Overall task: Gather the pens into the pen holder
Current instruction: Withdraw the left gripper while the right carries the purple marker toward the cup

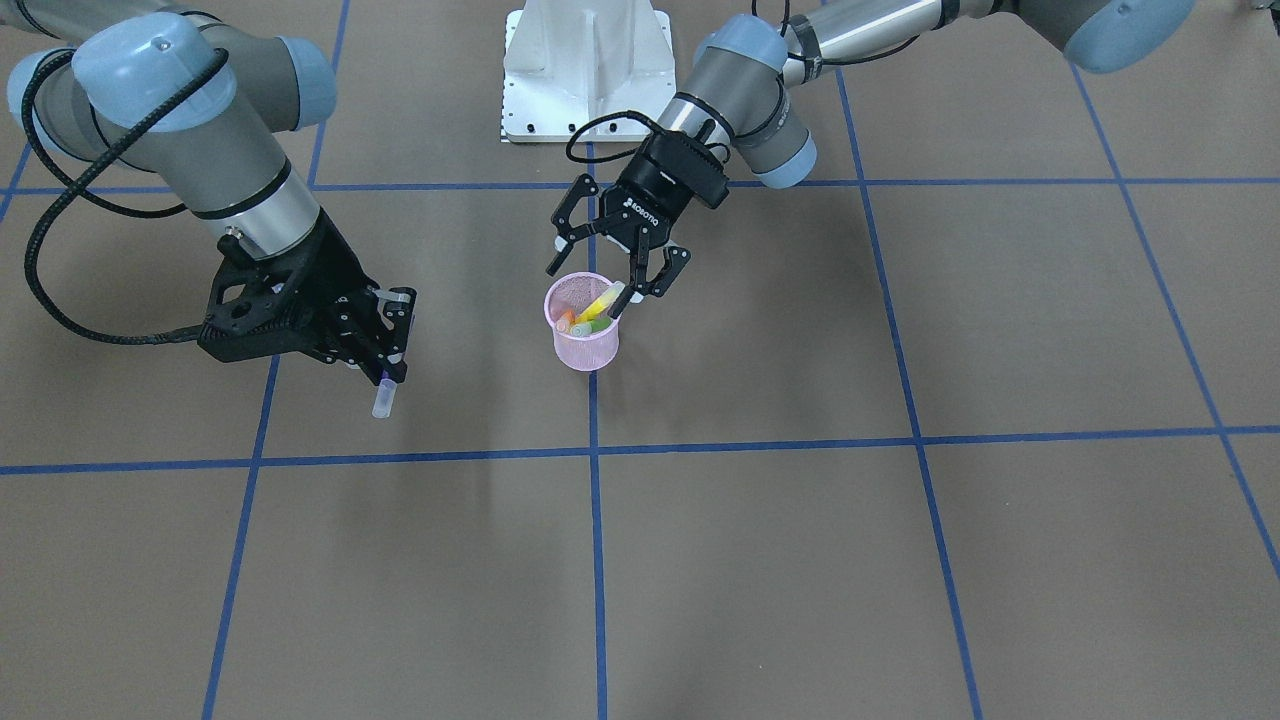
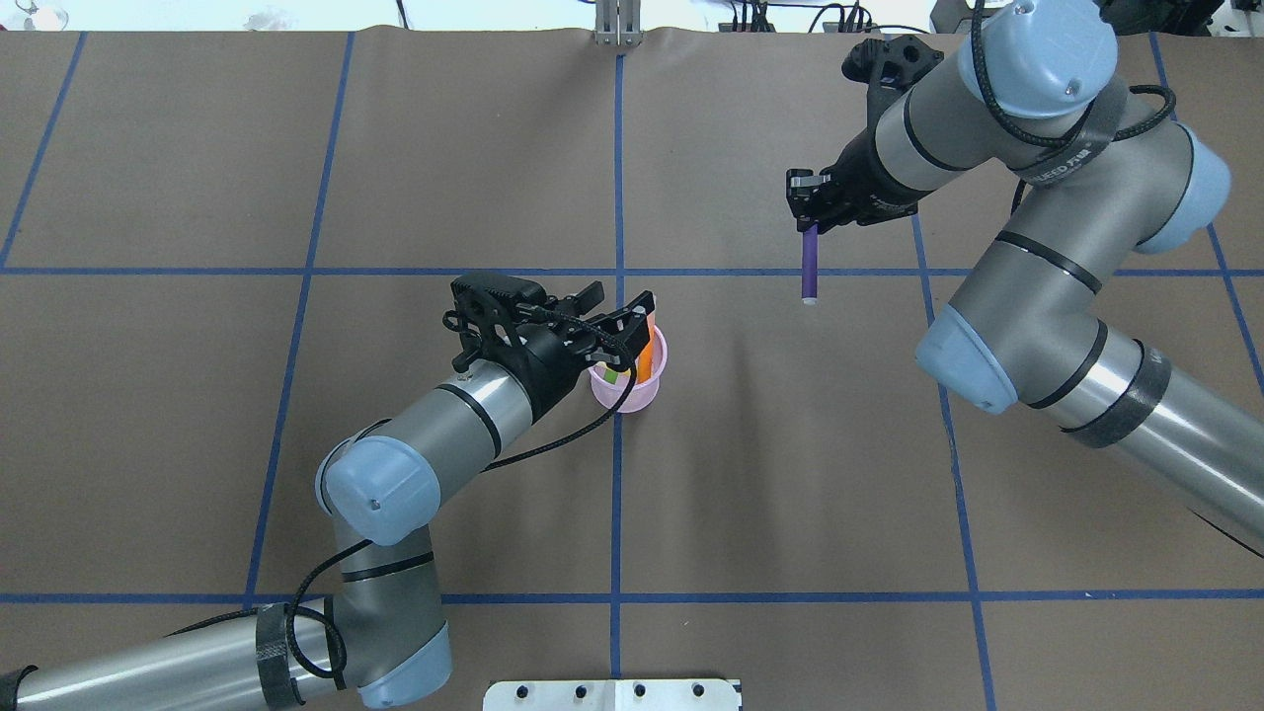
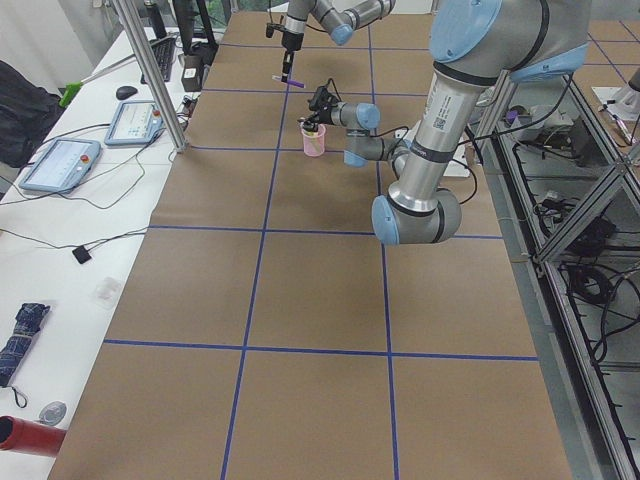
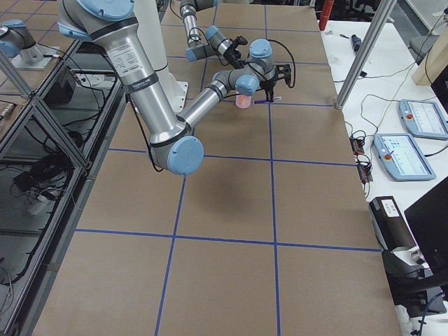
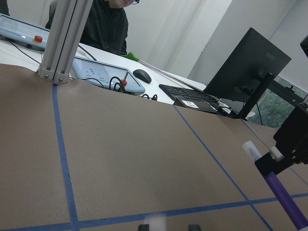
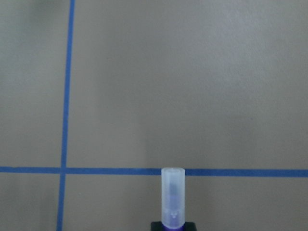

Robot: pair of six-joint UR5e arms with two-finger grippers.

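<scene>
The pink mesh pen holder (image 1: 585,335) stands near the table's middle, with a yellow pen (image 1: 600,300), an orange pen (image 1: 565,322) and a green pen (image 1: 592,325) in it. My left gripper (image 1: 597,280) hovers right over its rim, jaws spread and empty; in the overhead view (image 2: 620,308) it covers part of the cup (image 2: 632,390). My right gripper (image 1: 390,368) is shut on a purple pen (image 1: 383,398), held off the table with its pale cap pointing toward the table's far edge. The purple pen also shows in the overhead view (image 2: 810,265) and the right wrist view (image 6: 173,197).
Brown table cover with a blue tape grid. The robot's white base (image 1: 587,70) is at the near edge. Beyond the far edge are a desk with a monitor (image 5: 248,67), a keyboard (image 5: 185,92), tablets and a seated person (image 5: 103,26).
</scene>
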